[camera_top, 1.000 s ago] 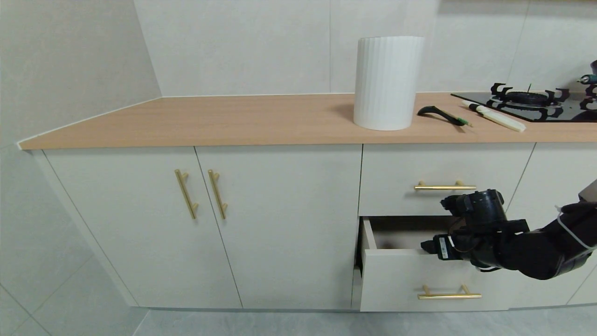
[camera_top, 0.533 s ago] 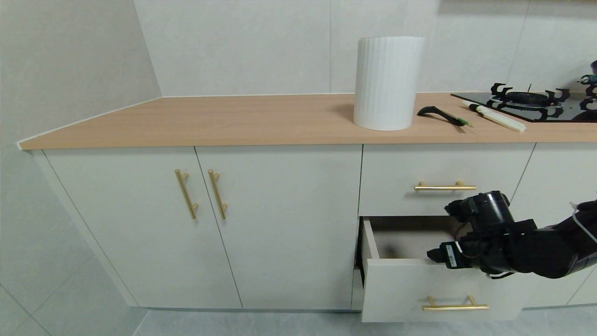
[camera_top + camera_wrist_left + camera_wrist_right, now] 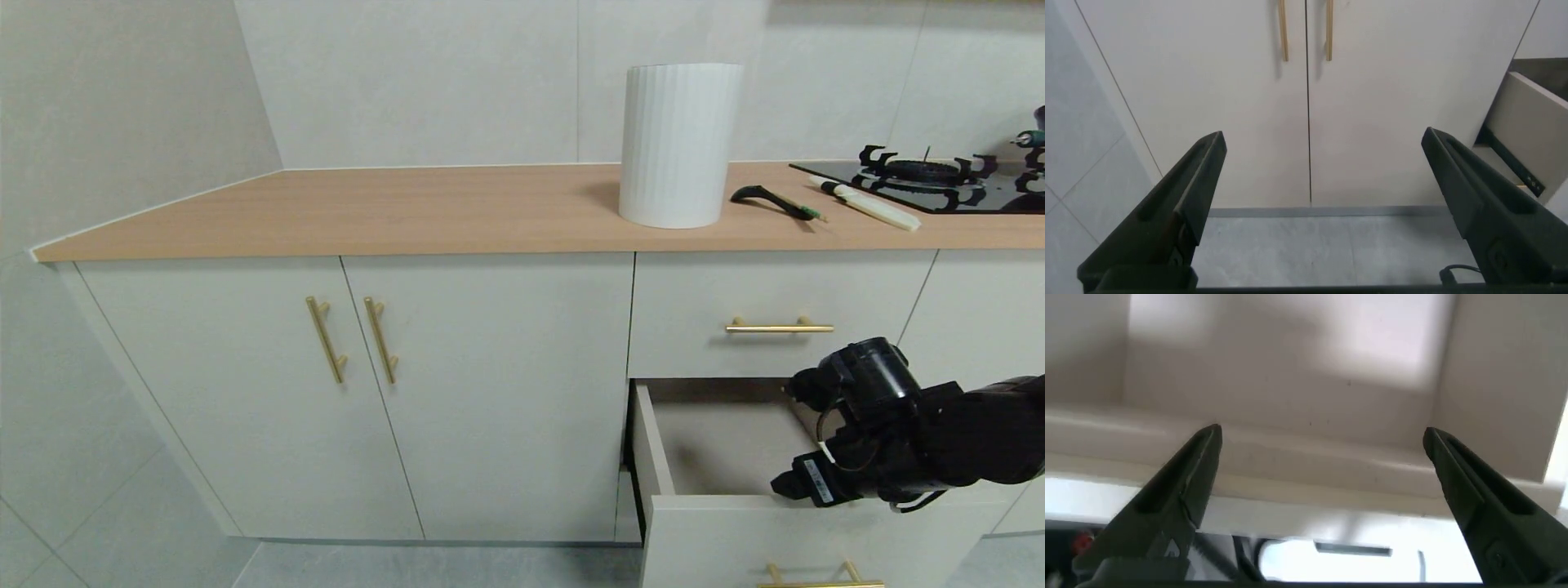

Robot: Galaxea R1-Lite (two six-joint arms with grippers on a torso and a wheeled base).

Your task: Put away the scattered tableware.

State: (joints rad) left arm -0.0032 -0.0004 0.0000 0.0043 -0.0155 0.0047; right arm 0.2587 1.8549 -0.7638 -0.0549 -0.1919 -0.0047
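Tiled walls back a wood-topped bench [image 3: 408,212], which carries the tableware to be stowed. A black-handled utensil [image 3: 771,198] and a long cream-coloured utensil [image 3: 869,206] lie flat and near each other, between a white ribbed cylinder [image 3: 678,147] and the hob [image 3: 931,184]. Both items appear light, stiff and slender. Because each lies low on the surface, it is best pinched across the handle at mid-length. The smooth handles may roll or slip. Below them, the lower drawer [image 3: 653,441] stands pulled out and looks like the receiving compartment. The right claw [image 3: 788,490] sits at the drawer's front edge with its fingers spread. The left claw [image 3: 1323,204] is also spread and faces the cabinet doors [image 3: 1306,98]. A small white label on the right wrist is too small to read.
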